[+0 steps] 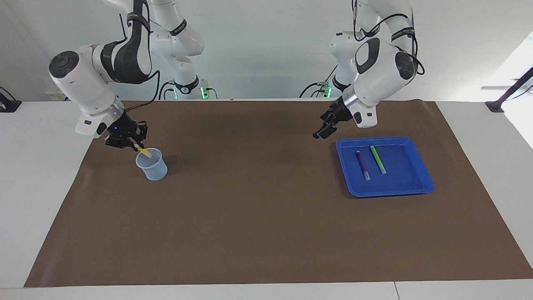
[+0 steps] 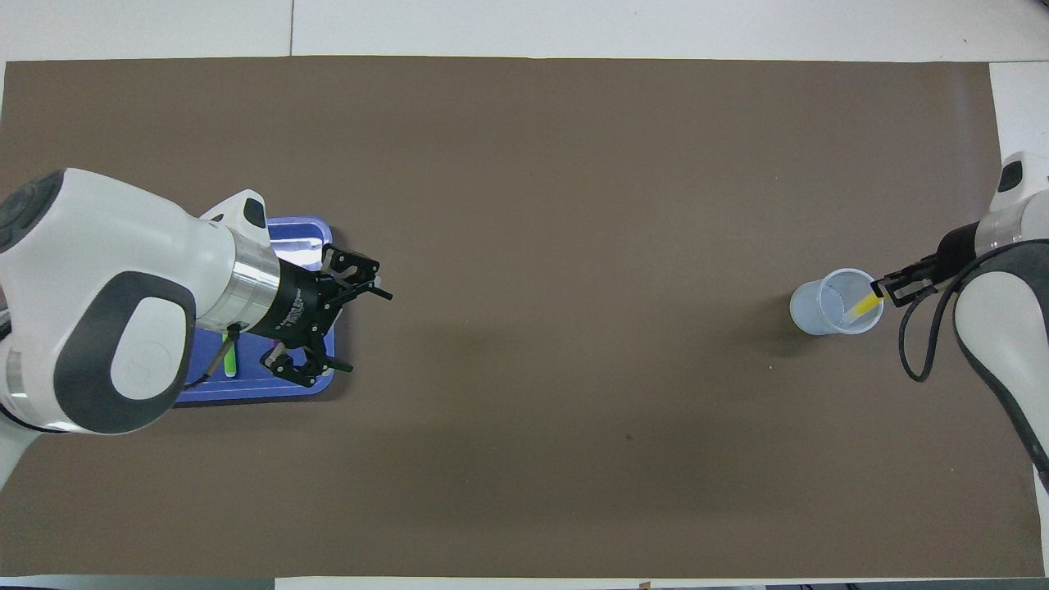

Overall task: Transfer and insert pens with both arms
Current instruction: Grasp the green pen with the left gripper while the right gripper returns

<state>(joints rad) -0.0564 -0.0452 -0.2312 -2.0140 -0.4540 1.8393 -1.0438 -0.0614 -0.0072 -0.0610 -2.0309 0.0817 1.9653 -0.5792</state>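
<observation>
- The right gripper (image 1: 132, 144) is clamped on the yellow pen (image 1: 143, 151) just above the rim of the clear cup (image 1: 152, 165); the pen slants down with its pale tip inside the cup's mouth.
- The cup stands on the brown mat (image 1: 258, 216) toward the right arm's end of the table, near the mat's side edge.
- The left gripper (image 1: 324, 130), its fingers spread apart and holding nothing, hangs over the mat just beside the blue tray's (image 1: 416, 189) corner nearest the robots.
- The purple pen (image 1: 362, 165) and the green pen (image 1: 378, 159) lie side by side in the tray, apart, clear of its walls.
- The mat between cup and tray is a wide bare stretch.
</observation>
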